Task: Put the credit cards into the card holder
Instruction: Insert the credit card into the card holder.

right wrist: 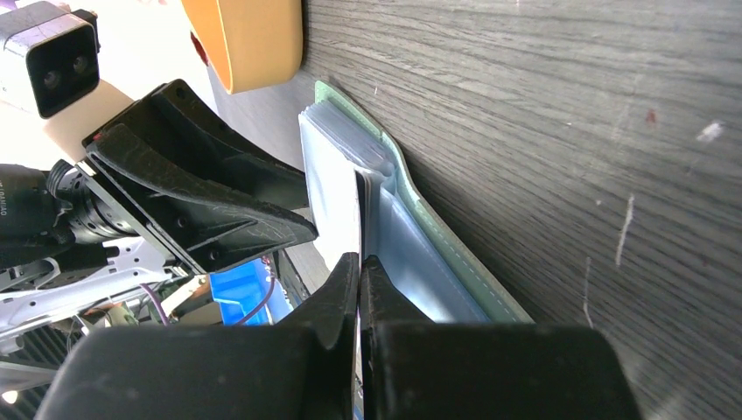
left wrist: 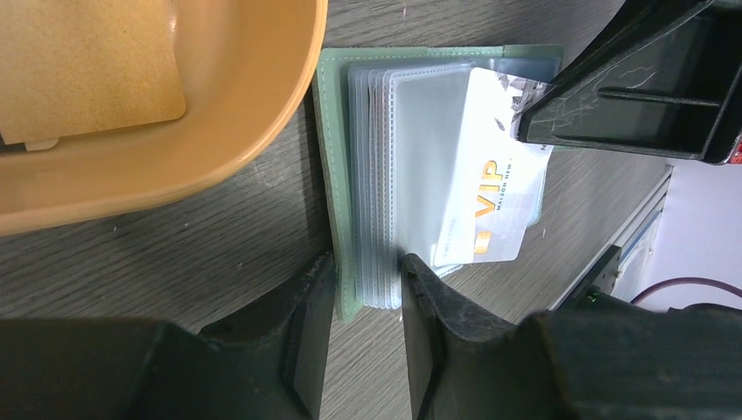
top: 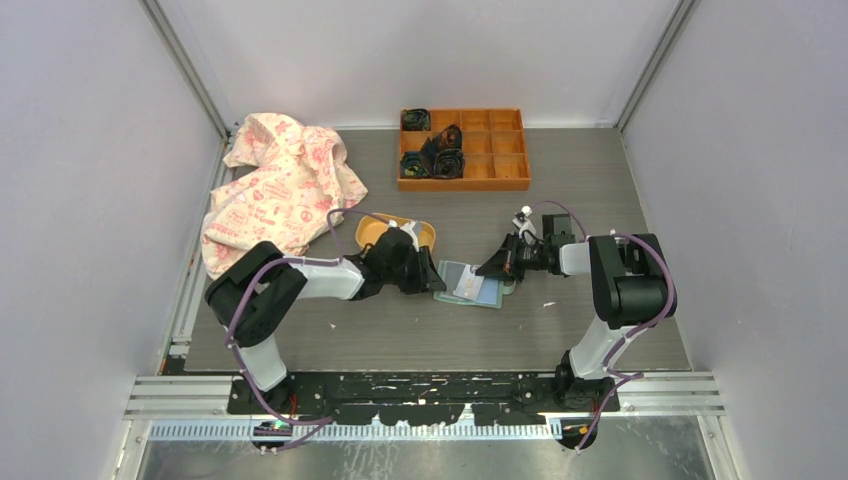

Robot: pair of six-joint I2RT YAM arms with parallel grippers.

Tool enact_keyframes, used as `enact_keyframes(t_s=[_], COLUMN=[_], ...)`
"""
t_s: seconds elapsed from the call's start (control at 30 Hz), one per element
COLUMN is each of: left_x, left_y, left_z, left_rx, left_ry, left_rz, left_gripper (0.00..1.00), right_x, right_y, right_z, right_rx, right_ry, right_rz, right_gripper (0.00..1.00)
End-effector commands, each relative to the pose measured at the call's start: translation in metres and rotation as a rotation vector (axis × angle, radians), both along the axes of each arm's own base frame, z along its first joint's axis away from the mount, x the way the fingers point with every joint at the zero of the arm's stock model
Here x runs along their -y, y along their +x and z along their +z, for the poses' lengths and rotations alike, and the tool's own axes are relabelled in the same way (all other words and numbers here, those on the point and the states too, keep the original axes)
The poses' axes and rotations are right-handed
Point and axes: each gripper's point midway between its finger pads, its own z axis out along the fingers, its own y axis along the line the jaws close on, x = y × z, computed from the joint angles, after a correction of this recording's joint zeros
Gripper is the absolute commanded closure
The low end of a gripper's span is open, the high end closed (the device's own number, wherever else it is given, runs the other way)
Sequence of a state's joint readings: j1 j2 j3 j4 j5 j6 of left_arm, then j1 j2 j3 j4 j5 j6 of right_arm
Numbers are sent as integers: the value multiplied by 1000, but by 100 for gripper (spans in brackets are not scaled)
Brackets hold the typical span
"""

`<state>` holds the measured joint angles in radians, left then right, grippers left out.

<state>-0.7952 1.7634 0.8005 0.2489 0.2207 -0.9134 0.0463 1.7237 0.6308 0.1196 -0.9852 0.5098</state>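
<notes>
The mint-green card holder lies open on the table, its clear sleeves fanned out. My left gripper has its jaws part open around the near end of the mint cover and sleeve stack. My right gripper is shut on a white VIP credit card, held on edge, its far part lying over a sleeve; I cannot tell if it is inside. The holder's mint cover shows in the right wrist view. A tan card lies in the yellow dish.
The yellow-orange oval dish sits just behind the left gripper. An orange compartment tray with dark rolled items stands at the back. A pink patterned cloth lies at the back left.
</notes>
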Motion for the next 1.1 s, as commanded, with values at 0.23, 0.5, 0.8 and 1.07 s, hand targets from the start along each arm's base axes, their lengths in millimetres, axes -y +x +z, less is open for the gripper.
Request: enact_keyframes(t_s=[0.23,0.5,0.8,1.07], left_x=[-36,-39,-42,-34], left_y=[-16,-7,9,15], left_z=[-47,-45,-44,-42], left_rx=[-101,-96,-98,-99], left_ry=[176,196,210,193], left_rz=[-11,-21,-24,-40], left_gripper=[65,65,65,66], right_x=[-3,-3,2,3], right_y=[-9,-13,-17,-12], right_z=[1,4,1,0], right_rx=[6,6,-9,-3], right_ry=[-18,-10,-1,9], right_rz=[23,26,0,-14], right_gripper=[96,96,96,96])
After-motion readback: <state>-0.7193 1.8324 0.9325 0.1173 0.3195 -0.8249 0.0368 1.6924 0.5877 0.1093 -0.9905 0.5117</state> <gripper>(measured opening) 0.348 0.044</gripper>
